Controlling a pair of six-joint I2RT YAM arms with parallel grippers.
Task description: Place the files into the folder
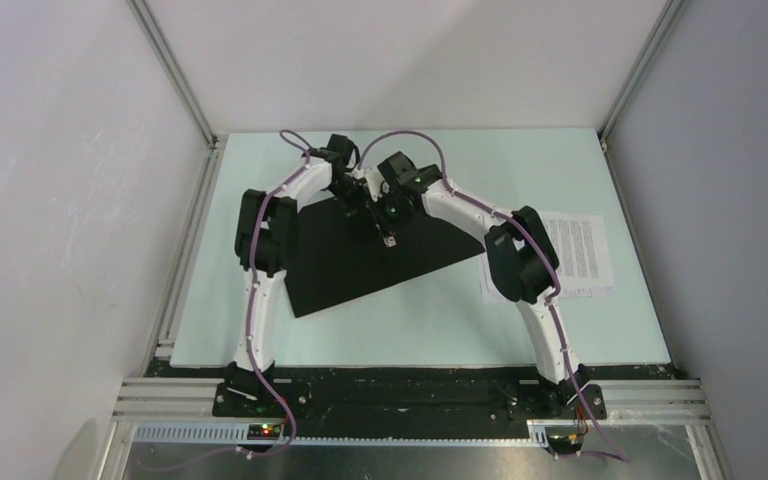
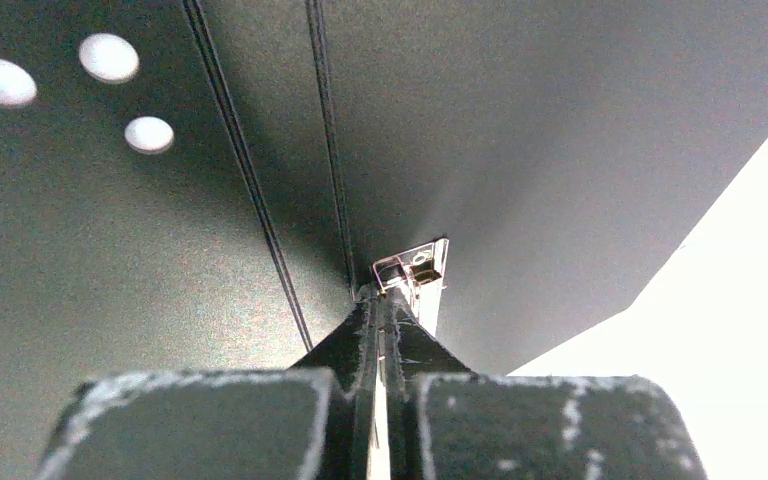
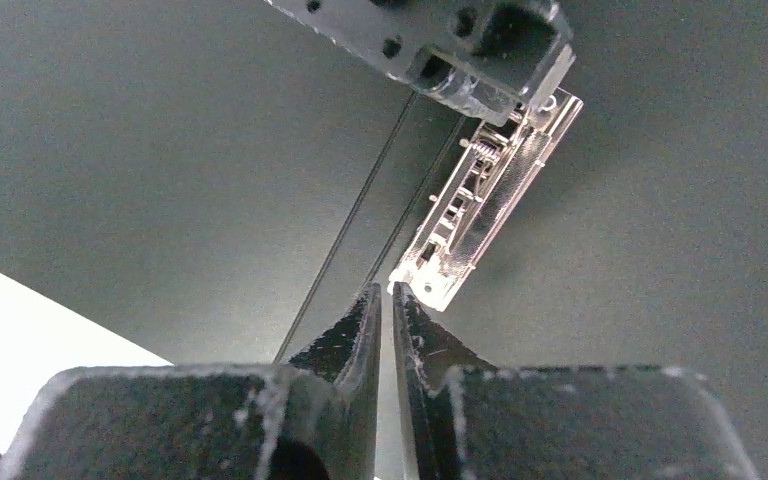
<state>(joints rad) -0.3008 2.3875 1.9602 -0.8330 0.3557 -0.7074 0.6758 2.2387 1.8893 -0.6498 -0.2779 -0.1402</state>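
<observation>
The folder (image 1: 360, 265) lies open on the table, its black inside up; no red shows. It fills the left wrist view (image 2: 560, 120) and the right wrist view (image 3: 160, 150). A metal clip (image 3: 480, 210) sits by its spine creases and also shows in the left wrist view (image 2: 415, 270). My left gripper (image 1: 360, 205) is shut, its tips (image 2: 382, 298) at one end of the clip. My right gripper (image 1: 388, 238) is shut, its tips (image 3: 385, 292) at the clip's other end. The files (image 1: 580, 250) lie on the table at the right, partly hidden under the right arm.
The pale green table (image 1: 440, 320) is walled by white panels at the left, back and right. Both arms arch over the folder and meet at its far middle. The left gripper's body (image 3: 440, 40) hangs over the clip's far end in the right wrist view.
</observation>
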